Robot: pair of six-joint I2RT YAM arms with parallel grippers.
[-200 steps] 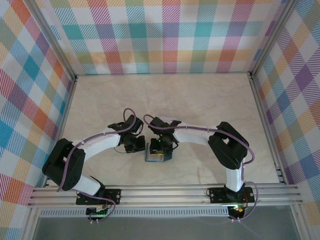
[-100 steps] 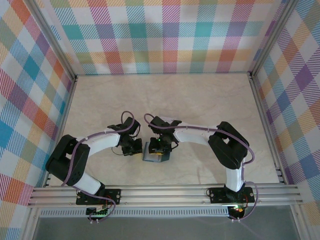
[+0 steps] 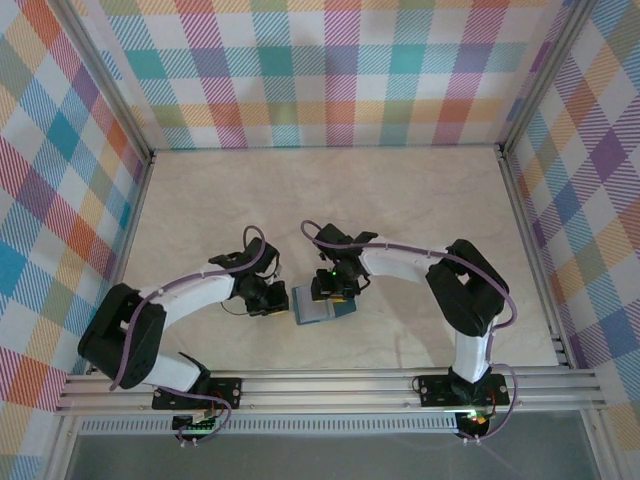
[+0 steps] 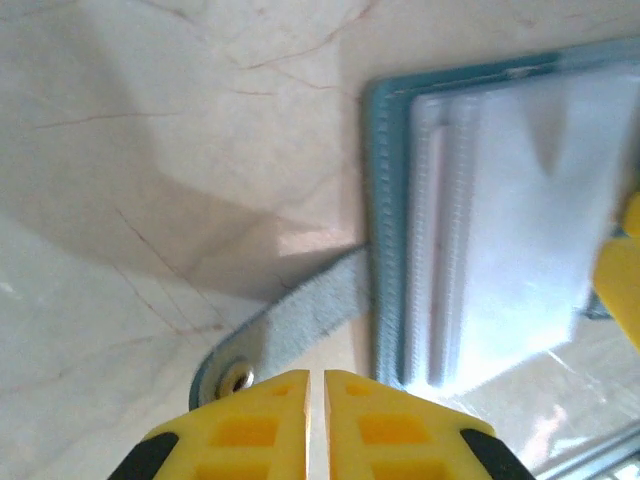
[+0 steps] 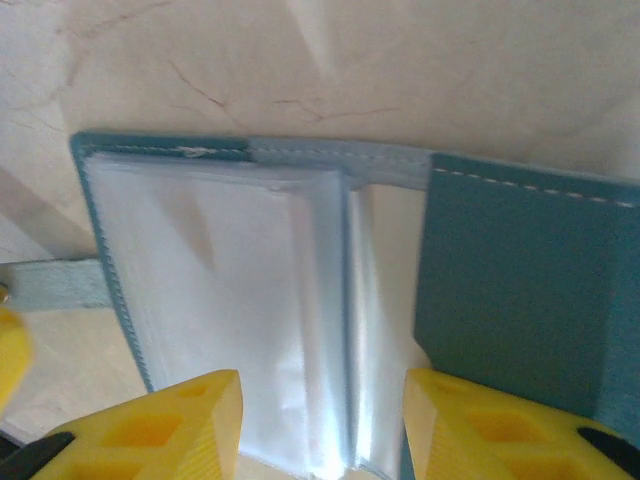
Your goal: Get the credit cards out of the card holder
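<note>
Card holder (image 3: pixel 315 308): teal, lying open on worktop (image 3: pixel 400 200) between both tools. Left tool (image 4: pixel 317 378): closed at side tab (image 4: pixel 300 320), not holding it. Right tool (image 5: pixel 320 385): jaws apart over clear sleeves (image 5: pixel 230 300), likely positioned for extraction; credit cards indistinct.

One card holder (image 3: pixel 320 307); one strap tab (image 4: pixel 300 320); two claws: left claw (image 4: pixel 317 395), right claw (image 5: pixel 322 415); one table (image 3: pixel 400 200)
</note>
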